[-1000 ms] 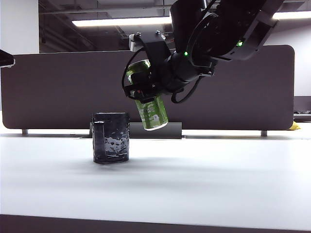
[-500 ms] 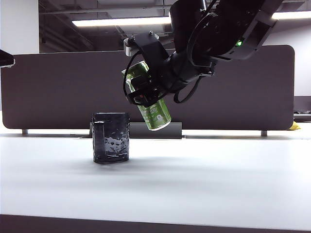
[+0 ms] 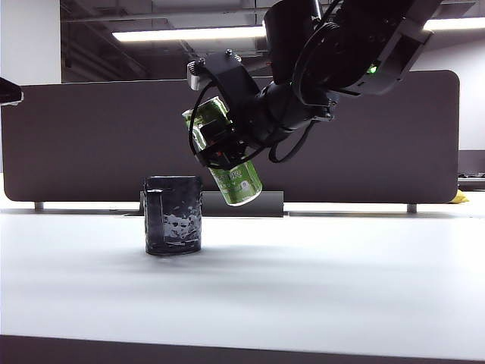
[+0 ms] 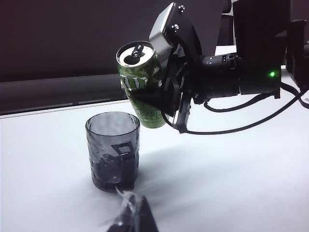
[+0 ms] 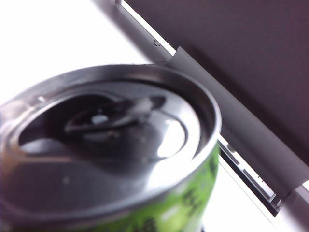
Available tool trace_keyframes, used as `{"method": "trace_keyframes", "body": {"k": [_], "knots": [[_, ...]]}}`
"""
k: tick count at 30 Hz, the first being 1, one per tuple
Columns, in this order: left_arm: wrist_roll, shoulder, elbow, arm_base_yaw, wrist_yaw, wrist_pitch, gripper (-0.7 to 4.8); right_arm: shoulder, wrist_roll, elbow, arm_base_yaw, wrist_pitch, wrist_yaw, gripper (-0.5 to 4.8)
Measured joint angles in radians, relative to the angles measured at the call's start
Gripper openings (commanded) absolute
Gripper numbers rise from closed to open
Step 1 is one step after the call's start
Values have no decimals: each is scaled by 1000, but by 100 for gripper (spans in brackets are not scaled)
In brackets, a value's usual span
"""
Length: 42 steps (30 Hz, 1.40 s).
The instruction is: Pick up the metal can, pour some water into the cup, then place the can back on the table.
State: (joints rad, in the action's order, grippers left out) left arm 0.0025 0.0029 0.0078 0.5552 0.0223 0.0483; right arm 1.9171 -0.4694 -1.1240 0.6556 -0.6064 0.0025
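- Against the frame a second ago, the metal can (image 3: 227,155) has tipped further: its silver top now leans more toward the cup (image 3: 173,214), and the right gripper (image 3: 225,144) has rolled with it. The can's base hangs at much the same height as before.
- The cup itself has not shifted; it stands upright in the same spot on the table (image 3: 318,288).
- Count, going left to right from the cup: one cup, one can, one working arm. One partition panel (image 3: 91,144) stands behind the cup.
- The cup (image 4: 113,151) is dark, dimpled, with its handle showing in the left wrist view.
- The can (image 4: 141,82) is in the air, above and just right of the cup, well clear of the tabletop, with its opened top turned toward the cup's side.
- The right gripper (image 4: 161,99) is clamped round the can's middle, fingers on either side of the green body.
- In the right wrist view the can's lid (image 5: 104,140) fills the frame, blurred; whether any liquid is leaving it cannot be told.
- The left gripper (image 4: 133,217) sits low, near the cup; only a dark tip shows, and its jaws are shut.
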Motion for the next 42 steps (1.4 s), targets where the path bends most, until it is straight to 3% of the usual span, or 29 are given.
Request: {"method": "trace_keyframes", "body": {"k": [42], "knots": [[0, 0, 0, -5, 0, 0, -5, 2, -279, -31, 0, 100, -3, 211]]}}
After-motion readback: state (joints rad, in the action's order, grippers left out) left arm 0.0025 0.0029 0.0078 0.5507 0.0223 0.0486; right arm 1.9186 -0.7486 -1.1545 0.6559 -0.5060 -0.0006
